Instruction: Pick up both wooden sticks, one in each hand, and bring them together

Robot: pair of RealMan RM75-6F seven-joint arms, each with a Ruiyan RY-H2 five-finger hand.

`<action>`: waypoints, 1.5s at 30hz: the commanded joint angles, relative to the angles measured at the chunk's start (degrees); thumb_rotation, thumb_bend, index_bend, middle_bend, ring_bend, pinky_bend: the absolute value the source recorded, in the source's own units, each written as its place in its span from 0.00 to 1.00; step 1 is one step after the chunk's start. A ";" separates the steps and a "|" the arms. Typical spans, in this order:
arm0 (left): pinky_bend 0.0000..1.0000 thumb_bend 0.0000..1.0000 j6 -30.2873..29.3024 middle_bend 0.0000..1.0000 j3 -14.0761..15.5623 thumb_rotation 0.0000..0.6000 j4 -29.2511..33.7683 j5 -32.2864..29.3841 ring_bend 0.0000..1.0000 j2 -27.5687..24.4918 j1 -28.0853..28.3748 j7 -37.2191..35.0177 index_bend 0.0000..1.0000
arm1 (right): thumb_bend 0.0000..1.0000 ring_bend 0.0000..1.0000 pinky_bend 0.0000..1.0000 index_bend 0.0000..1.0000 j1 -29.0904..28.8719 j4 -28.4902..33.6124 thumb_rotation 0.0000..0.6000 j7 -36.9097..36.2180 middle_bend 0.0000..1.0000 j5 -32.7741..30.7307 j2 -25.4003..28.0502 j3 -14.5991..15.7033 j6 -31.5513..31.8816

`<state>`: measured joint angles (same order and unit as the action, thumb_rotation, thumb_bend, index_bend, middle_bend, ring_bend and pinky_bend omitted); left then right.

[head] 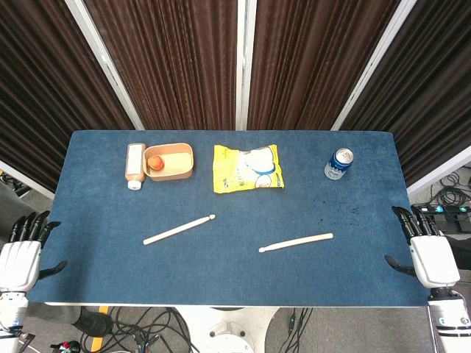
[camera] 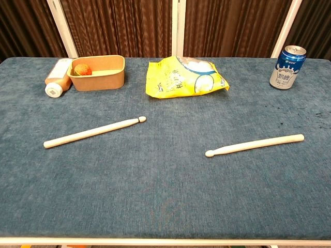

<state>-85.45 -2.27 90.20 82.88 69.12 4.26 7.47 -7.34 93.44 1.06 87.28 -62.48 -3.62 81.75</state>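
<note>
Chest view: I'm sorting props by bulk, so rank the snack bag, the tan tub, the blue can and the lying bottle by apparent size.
1. yellow snack bag
2. tan tub
3. blue can and bottle: these look alike, and the tub hides part of the bottle, so no ranking.

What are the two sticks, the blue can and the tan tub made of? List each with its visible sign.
Left stick and right stick: pale bare wood, matt, likely unvarnished.
Blue can: probably aluminium; shiny silver rim, printed wall.
Tan tub: looks like kraft paperboard; dull brown, thin rolled rim.
</note>
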 commanded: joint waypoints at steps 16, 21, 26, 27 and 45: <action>0.07 0.09 0.33 0.08 -0.20 1.00 -0.18 1.18 0.00 -0.24 0.58 -0.85 0.22 | 0.10 0.09 0.21 0.09 -3.88 -2.01 1.00 -2.88 0.24 3.70 -2.04 1.29 -4.92; 0.07 0.09 1.02 0.08 -0.12 1.00 -0.55 1.24 0.00 -0.22 0.90 -1.42 0.22 | 0.10 0.15 0.26 0.24 -9.35 -5.89 1.00 -1.52 0.33 2.78 -7.05 0.45 -12.86; 0.07 0.09 1.39 0.08 -0.15 1.00 -0.59 1.00 0.00 -0.29 1.01 -1.71 0.22 | 0.10 0.19 0.29 0.34 -14.09 -12.86 1.00 1.52 0.39 2.13 -14.47 -0.49 -18.23; 0.07 0.09 1.45 0.08 -0.15 1.00 -0.66 0.93 0.00 -0.26 1.01 -1.72 0.22 | 0.10 0.20 0.30 0.36 -15.01 -14.94 1.00 2.57 0.40 1.87 -16.43 -0.58 -19.30; 0.07 0.09 2.55 0.08 -0.02 1.00 -0.52 0.24 0.00 -0.67 1.18 -2.32 0.22 | 0.16 0.26 0.33 0.48 -19.22 -32.11 1.00 4.18 0.48 1.68 -29.54 1.45 -21.97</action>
<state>-82.90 -2.29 89.68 83.12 68.45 5.44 5.15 -26.41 61.49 5.39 89.00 -91.86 -2.31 59.91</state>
